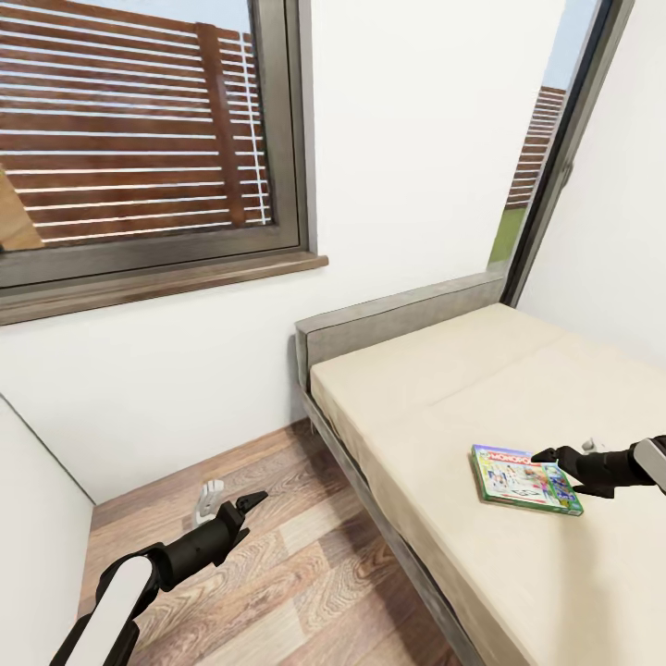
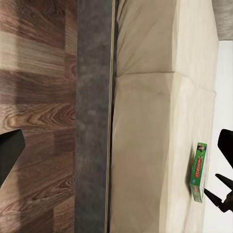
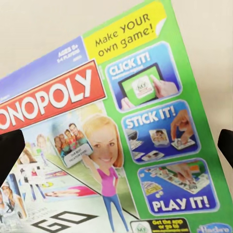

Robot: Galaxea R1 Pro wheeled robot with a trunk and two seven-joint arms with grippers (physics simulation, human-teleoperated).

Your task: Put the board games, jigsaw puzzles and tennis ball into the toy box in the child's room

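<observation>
One board game [image 1: 524,478], a green-edged Monopoly box with a white face, lies flat on the beige bed [image 1: 444,398] nearer its left side. My right gripper [image 1: 558,467] hovers open just over the box's right end. In the right wrist view the box lid [image 3: 121,126] is very close, with a dark fingertip at each side edge. The left wrist view looks down on the same box [image 2: 199,171] on its edge line. My left gripper [image 1: 250,501] is open over the wood floor, left of the bed, holding nothing.
The bed's grey frame [image 1: 370,518] runs along the wood-plank floor [image 1: 277,573]. A small white object [image 1: 209,499] stands on the floor by the white wall. A large window [image 1: 139,139] is above, and a white panel [image 1: 37,518] stands at far left.
</observation>
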